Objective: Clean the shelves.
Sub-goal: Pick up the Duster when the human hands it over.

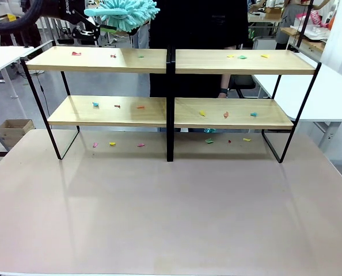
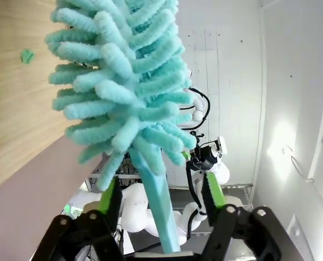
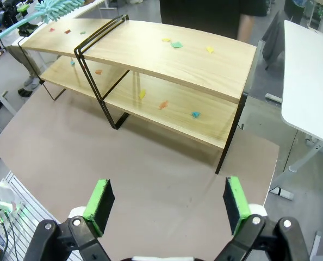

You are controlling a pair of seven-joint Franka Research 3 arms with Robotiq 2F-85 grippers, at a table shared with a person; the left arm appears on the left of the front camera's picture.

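Observation:
The shelves [image 1: 102, 60] stand across the far half of the table, with small coloured paper scraps [image 1: 225, 114] on the boards and on the table under them. A teal fluffy duster [image 1: 122, 12] hovers above the top left board. Its handle runs back between the fingers of my left gripper [image 1: 83, 29]. In the left wrist view the duster [image 2: 118, 81] rises between the two green pads [image 2: 110, 196], which stand apart from the handle on both sides. My right gripper [image 3: 164, 201] hangs open and empty over the table, facing the shelves [image 3: 205, 60].
A person in black [image 1: 200, 34] stands behind the shelves. White tables [image 1: 332, 92] flank the scene on both sides. A cardboard box [image 1: 12, 129] sits on the floor at the left. The near table surface [image 1: 171, 218] is bare.

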